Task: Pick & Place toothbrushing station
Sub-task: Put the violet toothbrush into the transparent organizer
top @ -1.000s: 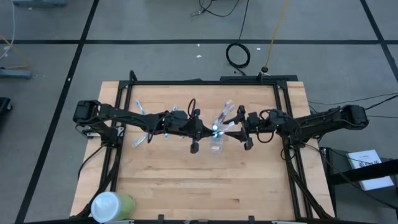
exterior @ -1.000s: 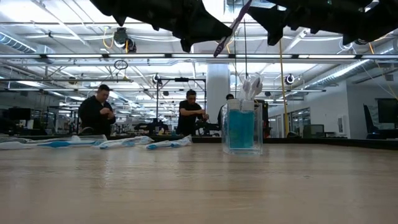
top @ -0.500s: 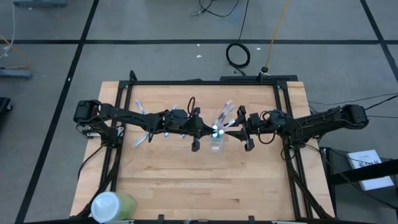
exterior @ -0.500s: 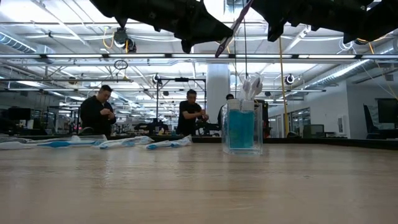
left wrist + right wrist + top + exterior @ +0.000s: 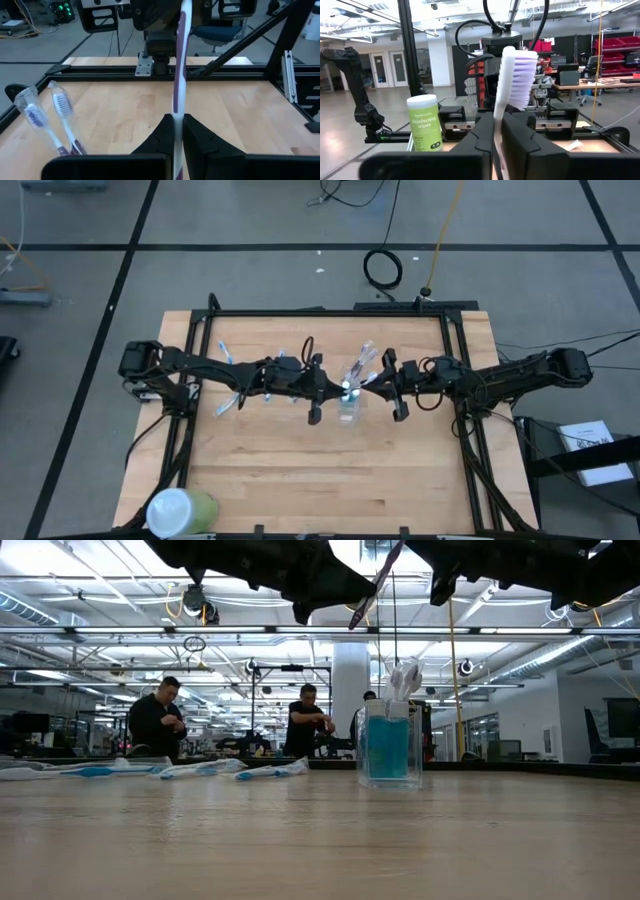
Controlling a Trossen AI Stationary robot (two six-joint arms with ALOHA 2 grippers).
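Observation:
A pinkish-purple toothbrush (image 5: 375,585) hangs in the air above the small clear cup (image 5: 348,415), held at both ends. My left gripper (image 5: 330,387) comes from the table's left and is shut on its handle. My right gripper (image 5: 378,380) comes from the right and is shut near its bristle head (image 5: 519,75). The cup (image 5: 389,745) stands on its base on the table with capped brushes (image 5: 60,107) sticking out of it. Several blue-and-white toothbrushes (image 5: 228,393) lie flat on the table at the left. My left gripper pinches the purple brush's handle (image 5: 176,111) between its two fingers, coming nearly level from the table's left. The brush runs on past the fingertips along them, slanting up toward my right gripper, clear of the cup and table. My right gripper pinches the brush's neck (image 5: 498,116) just below the bristle head, between its two fingers, coming from the table's right. The head stands up above the fingers, bristles turned sideways. The brush is lifted clear.
A pale-green wipes canister (image 5: 180,510) stands at the table's near left corner. Black frame rails (image 5: 330,313) run along the far and side edges. Bare wood lies between the cup and the near edge. People stand in the room beyond the table (image 5: 160,720).
My right gripper has shut on the purple brush near its head, without shifting its place. My left gripper has kept its hold, and the brush stays slanted above the cup.

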